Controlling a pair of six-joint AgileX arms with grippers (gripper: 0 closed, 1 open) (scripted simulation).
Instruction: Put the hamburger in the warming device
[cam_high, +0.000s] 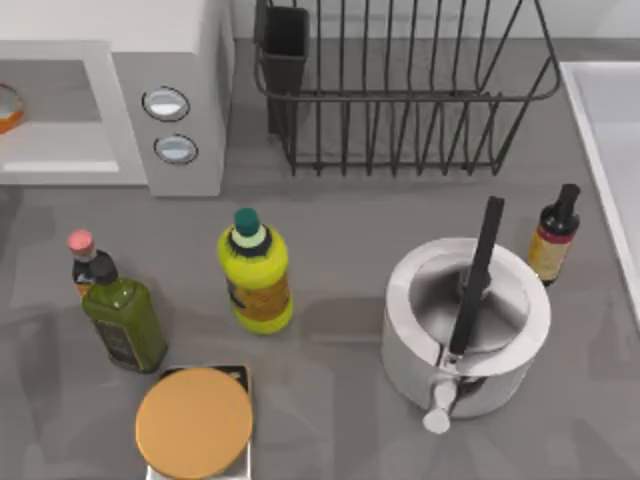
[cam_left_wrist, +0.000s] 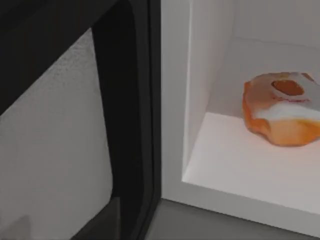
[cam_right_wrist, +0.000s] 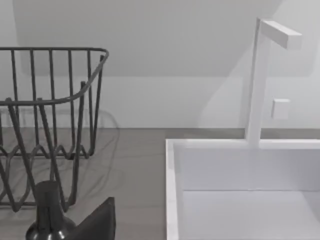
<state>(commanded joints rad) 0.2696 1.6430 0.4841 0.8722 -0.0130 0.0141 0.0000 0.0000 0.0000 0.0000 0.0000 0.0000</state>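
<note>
Hamburger (cam_left_wrist: 282, 115) sits on the white floor inside the warming device (cam_high: 165, 60), at the table's far left. Its door (cam_left_wrist: 125, 125) is swung open, dark frame beside the cavity opening. In the top view a sliver of the hamburger (cam_high: 8, 108) shows at the far left edge inside the cavity. Two round silver knobs (cam_high: 166, 103) on the device's side panel.

Can't tell how either pincer stands, left or right.

Wire dish rack (cam_high: 400, 90) far centre, white sink (cam_right_wrist: 240, 190) at the right edge with a faucet (cam_right_wrist: 265, 75). Steel pot (cam_high: 465, 325) with black handle near right; small dark sauce bottle (cam_high: 553, 235) just beside it, farther right. Yellow bottle (cam_high: 256, 272) centre-left, green bottle (cam_high: 122, 320) left of it. Orange disc on square base (cam_high: 195, 423) near left.
</note>
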